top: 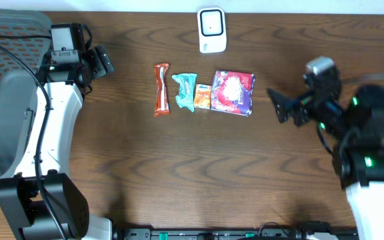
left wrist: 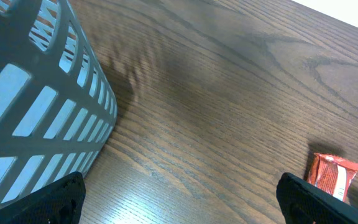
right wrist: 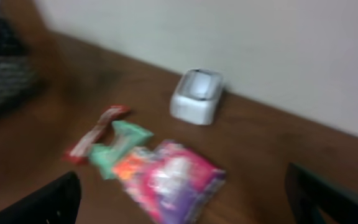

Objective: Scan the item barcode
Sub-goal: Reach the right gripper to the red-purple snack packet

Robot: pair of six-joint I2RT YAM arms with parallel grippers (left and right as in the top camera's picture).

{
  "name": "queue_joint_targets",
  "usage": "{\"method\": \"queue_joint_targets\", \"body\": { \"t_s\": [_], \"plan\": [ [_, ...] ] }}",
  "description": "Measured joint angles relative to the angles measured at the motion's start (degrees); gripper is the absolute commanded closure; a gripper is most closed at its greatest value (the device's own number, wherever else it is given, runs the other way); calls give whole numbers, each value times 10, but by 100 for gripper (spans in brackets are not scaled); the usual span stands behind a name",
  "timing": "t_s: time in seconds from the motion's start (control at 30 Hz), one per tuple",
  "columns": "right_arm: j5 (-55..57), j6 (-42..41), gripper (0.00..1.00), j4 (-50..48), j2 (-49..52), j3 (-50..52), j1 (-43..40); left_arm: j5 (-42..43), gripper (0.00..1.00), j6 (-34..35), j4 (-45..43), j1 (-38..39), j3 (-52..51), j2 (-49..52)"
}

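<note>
Four items lie in a row mid-table: a red bar wrapper (top: pixel 161 88), a teal wrapper (top: pixel 185 91), a small orange packet (top: pixel 202 97) and a pink-purple pouch (top: pixel 233 92). Behind them stands the white barcode scanner (top: pixel 212 30). My right gripper (top: pixel 283 106) hangs open just right of the pouch, nothing between its fingers; its blurred wrist view shows the pouch (right wrist: pixel 176 180) and scanner (right wrist: pixel 196 95) ahead. My left gripper (top: pixel 103 60) is open at the far left beside the basket; the red wrapper (left wrist: pixel 332 175) shows by its right finger (left wrist: pixel 325 200).
A large grey slatted basket (top: pixel 5 100) fills the left side of the table, close against the left arm, and appears in the left wrist view as the basket wall (left wrist: pixel 36 106). A pale wall runs behind the table's far edge.
</note>
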State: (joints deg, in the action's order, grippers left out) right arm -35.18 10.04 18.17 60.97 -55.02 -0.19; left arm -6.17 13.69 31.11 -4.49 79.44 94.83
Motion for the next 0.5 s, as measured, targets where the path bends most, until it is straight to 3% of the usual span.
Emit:
{"method": "queue_joint_targets", "body": {
  "t_s": [0.27,0.5],
  "plan": [
    [-246,-42,1,-67,125,-2,0,0,2,0,0,0,0,0],
    [-176,-198,1,-103,151,-2,3,0,2,0,0,0,0,0]
  ]
}}
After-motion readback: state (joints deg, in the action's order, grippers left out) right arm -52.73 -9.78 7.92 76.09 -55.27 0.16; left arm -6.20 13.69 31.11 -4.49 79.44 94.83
